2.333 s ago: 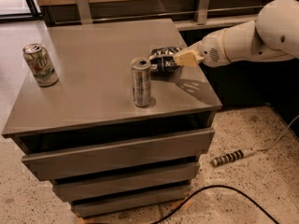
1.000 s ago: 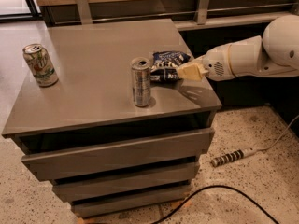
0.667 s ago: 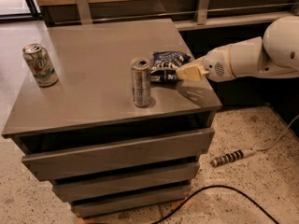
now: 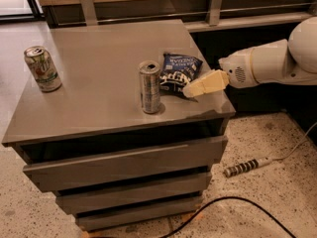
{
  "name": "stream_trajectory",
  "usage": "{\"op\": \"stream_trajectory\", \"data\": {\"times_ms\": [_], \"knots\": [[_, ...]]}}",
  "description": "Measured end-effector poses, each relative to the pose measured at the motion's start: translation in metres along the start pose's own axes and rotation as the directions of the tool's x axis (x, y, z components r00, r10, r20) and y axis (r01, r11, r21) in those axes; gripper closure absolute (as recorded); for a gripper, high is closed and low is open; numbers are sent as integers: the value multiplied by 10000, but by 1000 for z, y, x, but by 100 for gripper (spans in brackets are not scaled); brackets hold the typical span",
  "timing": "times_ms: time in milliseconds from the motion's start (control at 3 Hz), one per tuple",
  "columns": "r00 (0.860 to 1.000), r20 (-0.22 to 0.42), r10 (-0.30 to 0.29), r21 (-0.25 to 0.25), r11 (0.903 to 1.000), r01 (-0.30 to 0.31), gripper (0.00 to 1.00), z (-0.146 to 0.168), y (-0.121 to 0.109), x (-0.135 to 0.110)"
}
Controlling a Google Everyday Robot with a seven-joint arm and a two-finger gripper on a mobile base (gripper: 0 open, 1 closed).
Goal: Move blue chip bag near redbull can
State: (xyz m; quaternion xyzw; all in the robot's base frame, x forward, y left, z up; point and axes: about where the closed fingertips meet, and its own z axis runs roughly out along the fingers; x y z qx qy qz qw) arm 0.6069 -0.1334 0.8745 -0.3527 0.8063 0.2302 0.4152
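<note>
**Gripper at the bag's corner, bag lying beside the can**

Your gripper [image 4: 194, 88] reaches in from the right over the counter's [image 4: 99, 48] near right corner. Its cream, wedge-shaped tip lies at the lower right edge of the blue chip bag [image 4: 177, 71]. From this side you cannot tell how far the jaws are parted, nor whether they pinch the bag or only lie against it. Behind the tip, the smooth white arm [image 4: 267, 61] runs off the right edge.

Count one bag and two cans. The blue chip bag lies flat on the counter, dark blue and crinkled, with white lettering. It is just to the right of the redbull can [image 4: 149, 87], and its left edge is close to or touching the can. That can is tall, slim and metallic, and it stands upright near the front edge. The second can [image 4: 43, 69] is green and white and shorter. It stands upright well apart at the far left.

The counter is a matte grey slab over three stacked drawer fronts [image 4: 124, 165]. On the speckled floor [image 4: 277, 192] you have one power strip [image 4: 246, 166] and one black cable [image 4: 233, 205].
</note>
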Motion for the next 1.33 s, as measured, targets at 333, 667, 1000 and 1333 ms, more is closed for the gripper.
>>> {"op": "stream_trajectory", "data": {"times_ms": [333, 667, 1000, 1333], "knots": [[9997, -154, 199, 885, 9959, -185, 0, -24, -10, 10], [9983, 11, 577, 2257, 9726, -564, 0, -58, -20, 23], [9978, 232, 622, 2768, 9586, -662, 0, -65, -26, 23], [9978, 232, 621, 2767, 9587, -661, 0, -65, -26, 23]]}}
